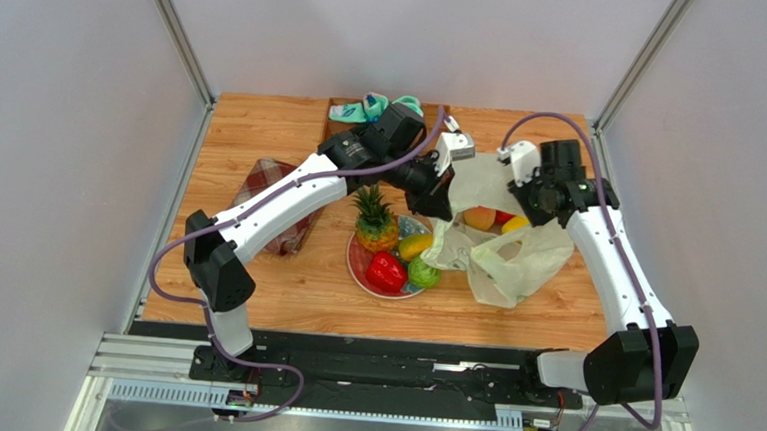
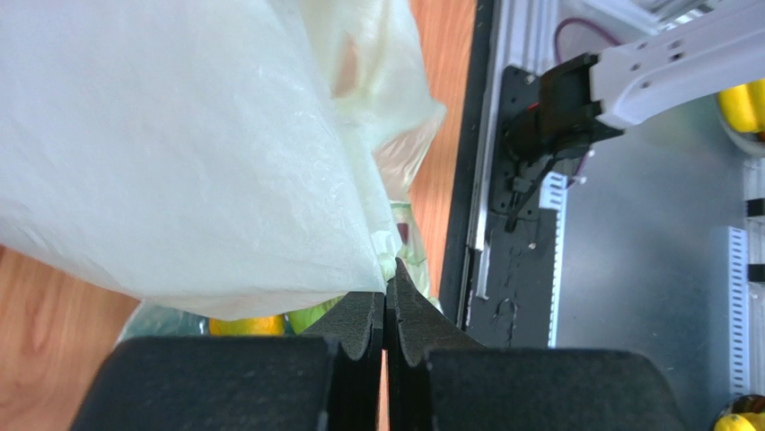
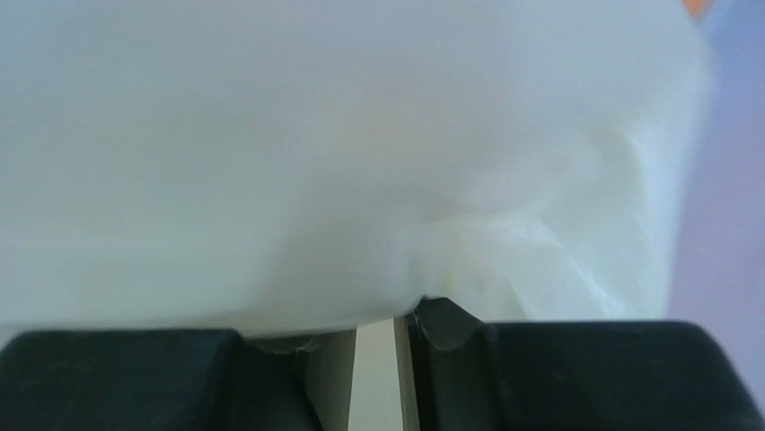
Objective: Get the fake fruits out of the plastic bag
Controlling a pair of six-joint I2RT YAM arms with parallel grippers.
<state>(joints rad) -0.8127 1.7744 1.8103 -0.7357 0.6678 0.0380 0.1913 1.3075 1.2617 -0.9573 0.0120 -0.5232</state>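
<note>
On the desk [image 1: 252,303] I see the bag [image 1: 515,262] held up by my left gripper, just right of the plate [image 1: 353,261], with a peach [image 1: 478,218] showing at its mouth. The plate carries a pineapple [image 1: 376,221], pepper [image 1: 386,272], mango [image 1: 415,245] and green fruit [image 1: 423,274]. My left gripper [image 2: 388,289] is clamped fully together on the bag's edge. My right gripper [image 3: 396,316] is nearly closed, holding nothing.

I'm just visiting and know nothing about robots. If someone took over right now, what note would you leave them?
Left hand: shut, pinching the bag's edge.
Right hand: slightly open at the bag, holding nothing.
Done: pineapple, red pepper, mango and green fruit are on the plate.
Left: a peach, a small red fruit and a yellow one are in the bag.
</note>
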